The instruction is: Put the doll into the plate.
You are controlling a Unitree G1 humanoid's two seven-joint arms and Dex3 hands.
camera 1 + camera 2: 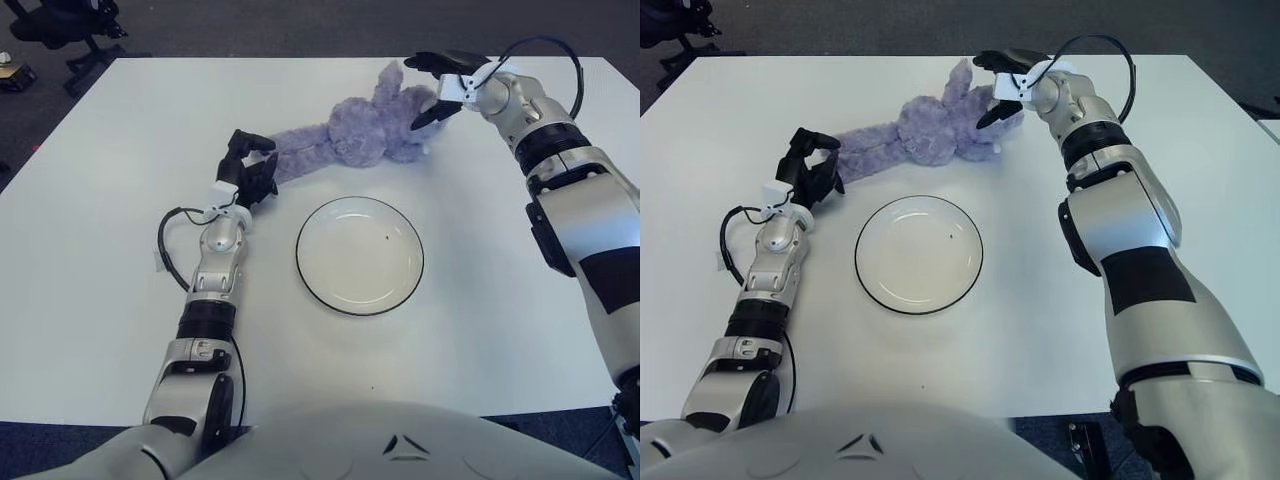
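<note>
A purple plush doll [355,132] lies on its side at the far middle of the white table [110,200], head to the right, long legs stretched left. The white plate [360,255] with a dark rim sits bare just in front of it. My left hand [262,165] is at the tip of the doll's legs, its black fingers curled round the end. My right hand [432,90] is at the doll's head, one finger beyond it and one against its near side, spread wide and not closed on it.
A black cable [168,245] loops beside my left forearm on the table. An office chair base [60,25] stands on the dark floor past the far left corner. The table's far edge runs just behind the doll.
</note>
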